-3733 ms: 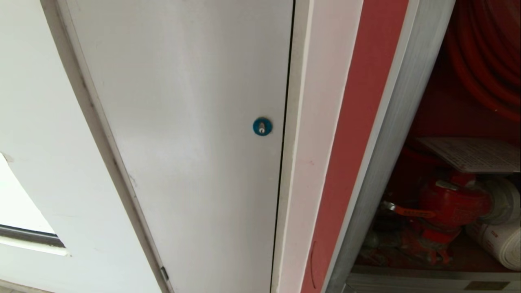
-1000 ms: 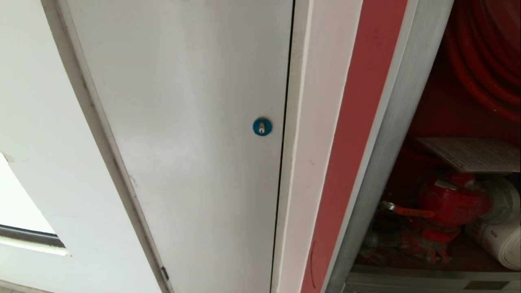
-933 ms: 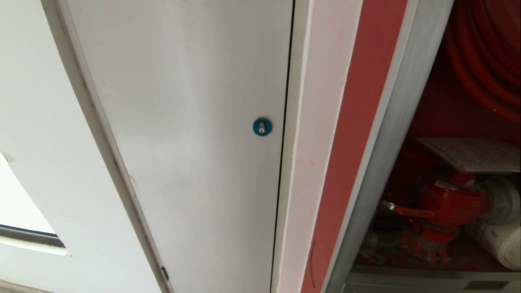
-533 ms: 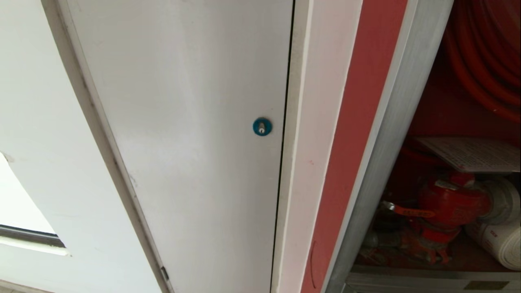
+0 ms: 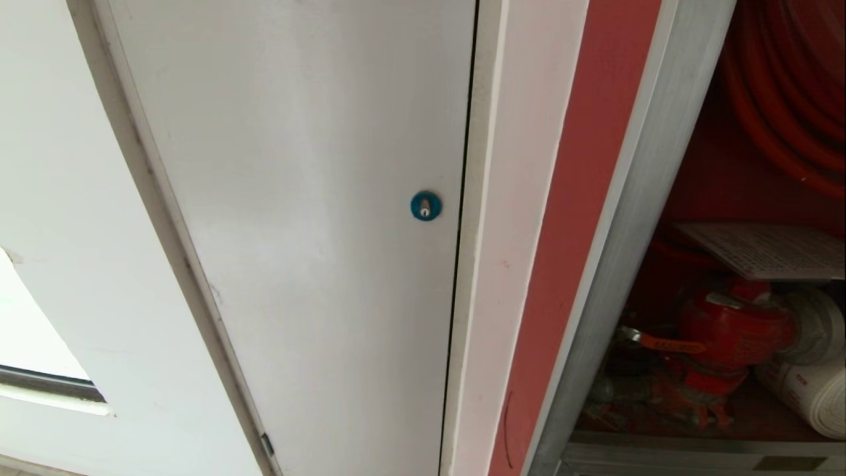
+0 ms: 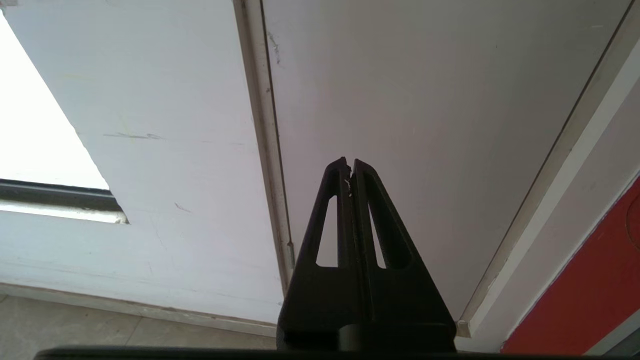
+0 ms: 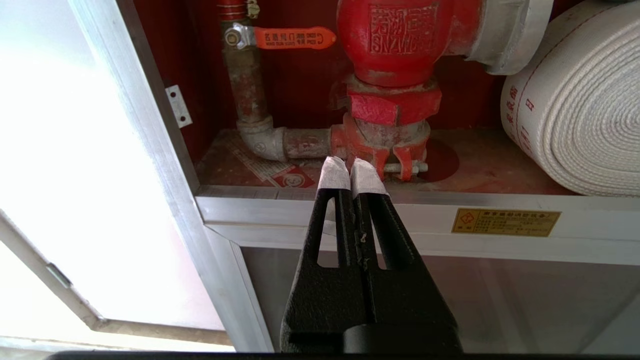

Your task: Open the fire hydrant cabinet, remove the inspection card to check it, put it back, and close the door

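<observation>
The fire hydrant cabinet (image 5: 634, 218) stands open at the right of the head view, its silver metal frame running up beside a red strip. Inside, a red hose coil (image 5: 786, 92) hangs at the top. Below it a white printed card (image 5: 767, 251) lies tilted above the red hydrant valve (image 5: 733, 330), and a rolled white hose (image 5: 809, 390) rests at the valve's right on the cabinet floor. A small orange lever handle (image 5: 661, 344) sticks out to the valve's left. The cabinet's glass door cannot be made out in the head view. To the left of the cabinet is a plain white door (image 5: 304, 218) with a round blue lock (image 5: 425, 205) near its right edge.

Neither arm shows in the head view. In the right wrist view the right gripper (image 7: 351, 172) points at the base of the valve (image 7: 395, 45), just in front of the cabinet's lower silver rail, which carries a small yellow label (image 7: 505, 222). Its white-taped fingers (image 7: 333, 175) are pressed together and hold nothing. The orange lever (image 7: 292, 37) and the white hose roll (image 7: 580, 115) lie beyond them.

In the left wrist view the left gripper (image 6: 349, 167) hangs before the white door (image 6: 425, 125), near its hinge-side edge, with its black fingers (image 6: 336, 175) together and empty.
</observation>
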You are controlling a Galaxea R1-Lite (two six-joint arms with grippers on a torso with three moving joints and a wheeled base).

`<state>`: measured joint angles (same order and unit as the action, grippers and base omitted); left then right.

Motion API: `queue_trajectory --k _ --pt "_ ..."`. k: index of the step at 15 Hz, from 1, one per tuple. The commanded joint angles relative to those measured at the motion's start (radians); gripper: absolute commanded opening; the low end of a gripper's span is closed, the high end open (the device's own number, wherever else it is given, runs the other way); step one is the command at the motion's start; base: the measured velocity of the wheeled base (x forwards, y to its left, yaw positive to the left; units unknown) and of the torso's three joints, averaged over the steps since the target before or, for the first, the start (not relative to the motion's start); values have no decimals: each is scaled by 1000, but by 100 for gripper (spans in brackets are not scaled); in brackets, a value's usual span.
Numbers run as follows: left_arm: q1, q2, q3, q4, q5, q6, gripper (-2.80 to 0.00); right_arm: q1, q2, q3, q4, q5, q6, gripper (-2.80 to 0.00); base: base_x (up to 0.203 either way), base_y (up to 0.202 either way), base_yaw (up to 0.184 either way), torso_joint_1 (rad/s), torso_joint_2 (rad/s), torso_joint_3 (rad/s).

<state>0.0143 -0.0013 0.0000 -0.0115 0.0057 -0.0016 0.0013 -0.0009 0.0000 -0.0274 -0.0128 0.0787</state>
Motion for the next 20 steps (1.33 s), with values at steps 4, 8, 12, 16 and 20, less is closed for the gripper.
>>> queue_trajectory --k 4,8,12,16,20 --pt "0 1 6 -1 0 0 -280 0 -1 -1 1 -1 -3 -280 0 0 0 0 0 0" --pt "1 1 6 -1 0 0 -280 0 -2 0 0 -1 -4 -280 0 0 0 0 0 0" --pt "1 1 6 -1 0 0 -280 0 -2 0 0 -1 -4 -280 0 0 0 0 0 0" --pt "1 1 6 -1 0 0 -280 0 -2 0 0 -1 -5 -280 0 0 0 0 0 0" --pt "0 1 6 -1 0 0 -280 0 -2 0 0 -1 -4 -280 0 0 0 0 0 0"
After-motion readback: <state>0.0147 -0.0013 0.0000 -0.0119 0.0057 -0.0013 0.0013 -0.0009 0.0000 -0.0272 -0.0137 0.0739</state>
